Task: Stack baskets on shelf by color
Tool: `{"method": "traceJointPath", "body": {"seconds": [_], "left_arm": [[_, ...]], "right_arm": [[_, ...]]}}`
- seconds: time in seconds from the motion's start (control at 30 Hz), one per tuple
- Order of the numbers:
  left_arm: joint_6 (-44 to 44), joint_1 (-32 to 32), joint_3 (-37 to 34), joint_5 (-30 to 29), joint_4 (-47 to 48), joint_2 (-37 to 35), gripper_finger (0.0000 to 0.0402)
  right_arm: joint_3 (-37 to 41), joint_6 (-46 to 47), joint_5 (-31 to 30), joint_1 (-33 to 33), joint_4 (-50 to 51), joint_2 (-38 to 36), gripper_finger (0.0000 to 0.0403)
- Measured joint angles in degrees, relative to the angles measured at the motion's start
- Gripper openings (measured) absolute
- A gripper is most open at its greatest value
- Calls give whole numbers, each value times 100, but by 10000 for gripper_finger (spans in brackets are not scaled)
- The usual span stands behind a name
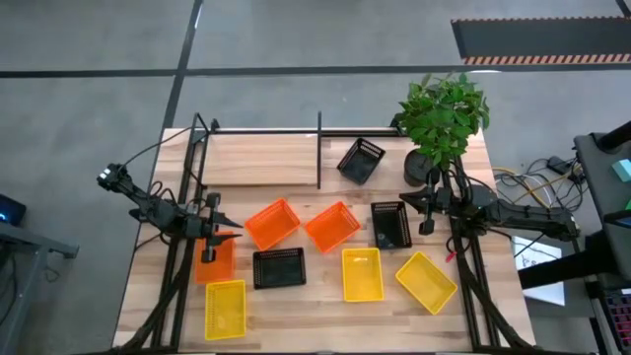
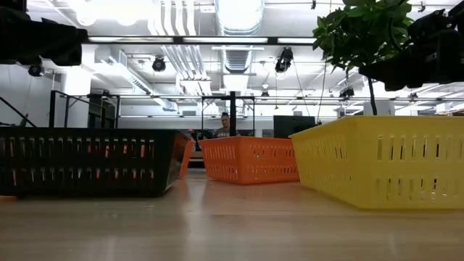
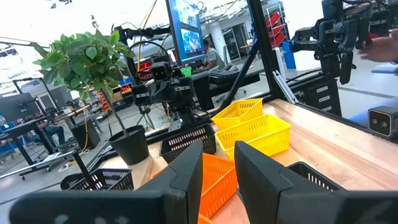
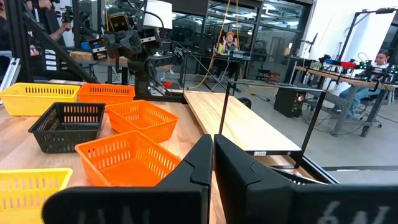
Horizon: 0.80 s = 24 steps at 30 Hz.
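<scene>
Several mesh baskets lie on the table. Two orange ones [image 1: 271, 223] [image 1: 332, 227] and a black one [image 1: 391, 225] sit in the middle. Another black one [image 1: 279, 267] and three yellow ones [image 1: 362, 274] [image 1: 426, 281] [image 1: 225, 308] lie nearer. A third orange basket [image 1: 215, 258] sits below my left gripper [image 1: 229, 229], which hovers open and empty, also seen in its wrist view [image 3: 219, 177]. One black basket [image 1: 361, 160] rests askew on the table, right of the shelf's end post [image 1: 319, 148]. My right gripper [image 1: 406, 202] [image 4: 213, 163] hovers shut beside the middle black basket.
A potted plant [image 1: 444, 118] stands at the table's far right corner, close behind my right arm. The shelf holds nothing I can see. Cables and stands sit off the table's right side [image 1: 537, 212]. People are in the room beyond.
</scene>
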<state>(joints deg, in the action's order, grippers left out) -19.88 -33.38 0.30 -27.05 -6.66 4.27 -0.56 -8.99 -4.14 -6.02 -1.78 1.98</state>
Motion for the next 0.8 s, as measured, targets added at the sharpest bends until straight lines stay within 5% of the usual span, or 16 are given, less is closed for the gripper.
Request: {"method": "traceJointPath", "body": {"seconds": [0.3, 0.37, 0.5, 0.8], "left_arm": [[0, -1, 0, 1, -1, 0, 77], [0, -1, 0, 0, -2, 0, 77], [0, -1, 0, 0, -1, 0, 77], [-40, 0, 10, -23, -184, -7, 77]], "right_arm": [[0, -723, -43, 0, -11, 0, 9], [0, -86, -21, 2, -9, -1, 9], [0, 2962, -61, -1, -15, 0, 9], [0, 3084, -52, 13, -943, 4, 9]]}}
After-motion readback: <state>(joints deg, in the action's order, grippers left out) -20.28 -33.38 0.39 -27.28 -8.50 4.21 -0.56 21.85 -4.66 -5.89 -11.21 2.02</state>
